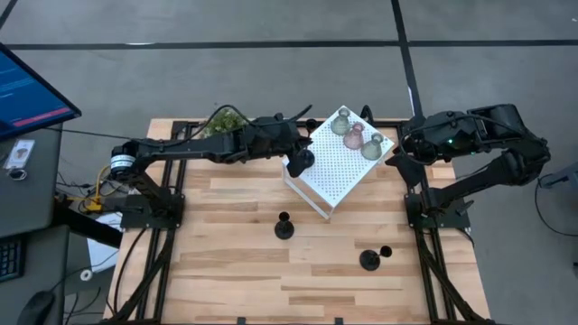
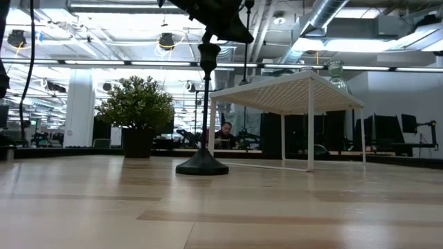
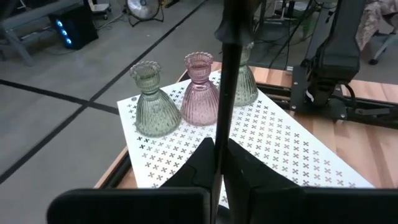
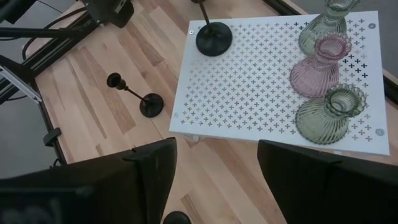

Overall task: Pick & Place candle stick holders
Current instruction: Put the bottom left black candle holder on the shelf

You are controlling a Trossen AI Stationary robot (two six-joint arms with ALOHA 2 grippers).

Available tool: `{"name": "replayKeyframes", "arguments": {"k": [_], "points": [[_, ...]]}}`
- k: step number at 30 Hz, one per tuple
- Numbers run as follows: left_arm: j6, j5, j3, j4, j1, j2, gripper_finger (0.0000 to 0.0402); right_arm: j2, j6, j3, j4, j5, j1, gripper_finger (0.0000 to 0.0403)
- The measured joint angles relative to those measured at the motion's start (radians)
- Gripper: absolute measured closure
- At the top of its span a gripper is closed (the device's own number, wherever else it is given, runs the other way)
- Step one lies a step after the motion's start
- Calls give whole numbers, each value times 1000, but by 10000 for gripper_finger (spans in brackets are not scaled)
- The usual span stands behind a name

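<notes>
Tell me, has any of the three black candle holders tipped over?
No: the one nearest the table's front right corner stands upright, while one stands mid-table and the left gripper holds the third on the white box.

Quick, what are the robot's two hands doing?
Left gripper: shut on a black candle stick holder over the white box.
Right gripper: open, empty.

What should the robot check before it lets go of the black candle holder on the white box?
1. Left gripper shut on the black holder's stem: ok.
2. Holder's base over the white box: ok.
3. Base resting flat on the box: cannot tell.
4. Clear of the three glass holders: ok, apart.
5. Right gripper out of the way: ok, open, above the box's right side.
</notes>
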Motion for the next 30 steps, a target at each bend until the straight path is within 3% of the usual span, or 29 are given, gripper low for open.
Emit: {"name": "replayKeyframes", "arguments": {"k": [23,30], "points": [[24,11,0,7,6,0,349,0,0,0,0,0,0,186],[77,64,0,12,6,0,288,0,1,0,0,-2,0,186]]}}
